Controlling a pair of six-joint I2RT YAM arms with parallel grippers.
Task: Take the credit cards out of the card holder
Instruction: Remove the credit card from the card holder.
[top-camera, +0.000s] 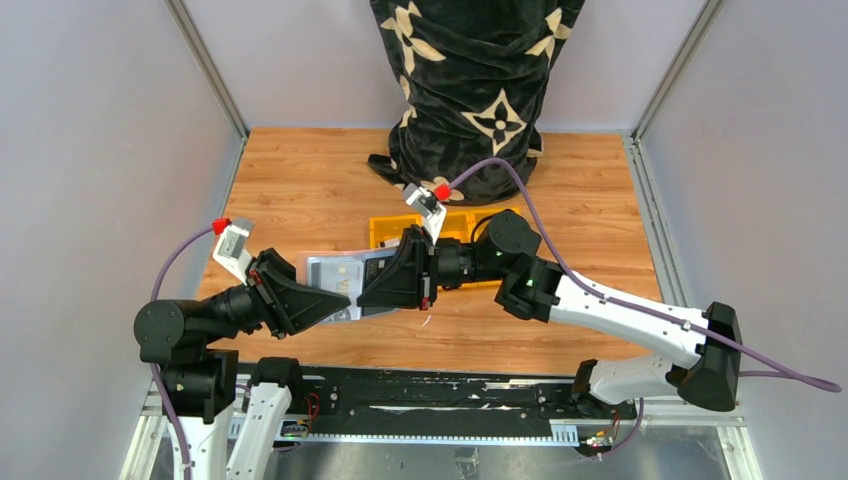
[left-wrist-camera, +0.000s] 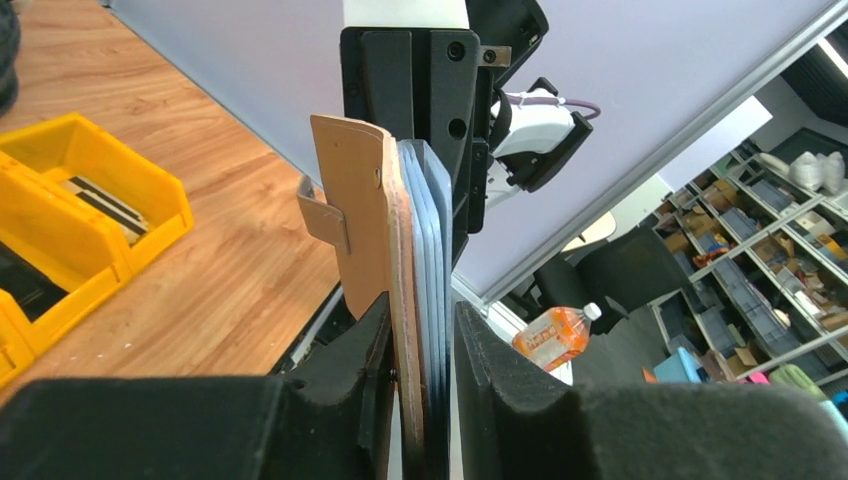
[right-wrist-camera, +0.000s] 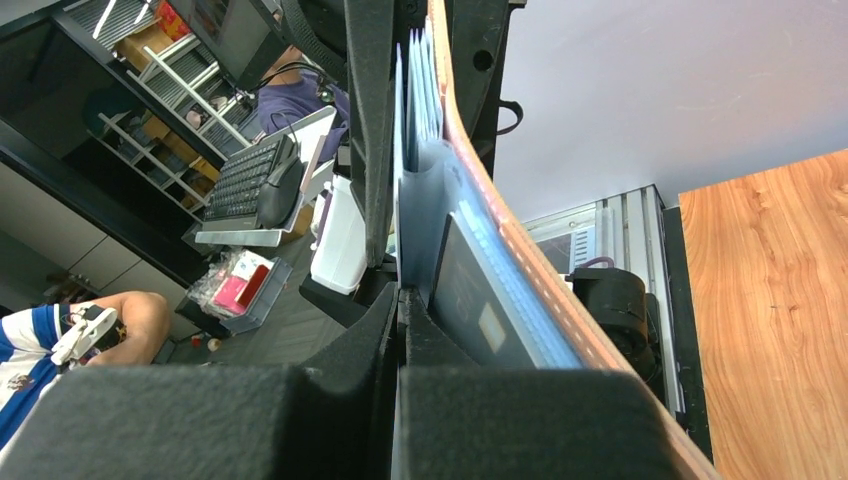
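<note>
The taupe-brown card holder (left-wrist-camera: 355, 210) stands on edge between my two grippers, held above the wooden table. Several blue-grey credit cards (left-wrist-camera: 428, 230) are stacked against its inner face. My left gripper (left-wrist-camera: 420, 335) is shut on the holder and the card stack together. My right gripper (right-wrist-camera: 400, 300) faces it and is shut on the edge of one thin pale card (right-wrist-camera: 415, 200). Beside that card lie a dark card with a chip (right-wrist-camera: 480, 300) and the holder's edge (right-wrist-camera: 520, 250). From above, the silvery cards (top-camera: 335, 272) show between the left gripper (top-camera: 335, 303) and the right gripper (top-camera: 372, 292).
A yellow three-compartment tray (top-camera: 455, 222) sits just behind the right gripper, and it also shows in the left wrist view (left-wrist-camera: 60, 200). A black patterned cloth bundle (top-camera: 470, 90) stands at the back. Grey walls close both sides.
</note>
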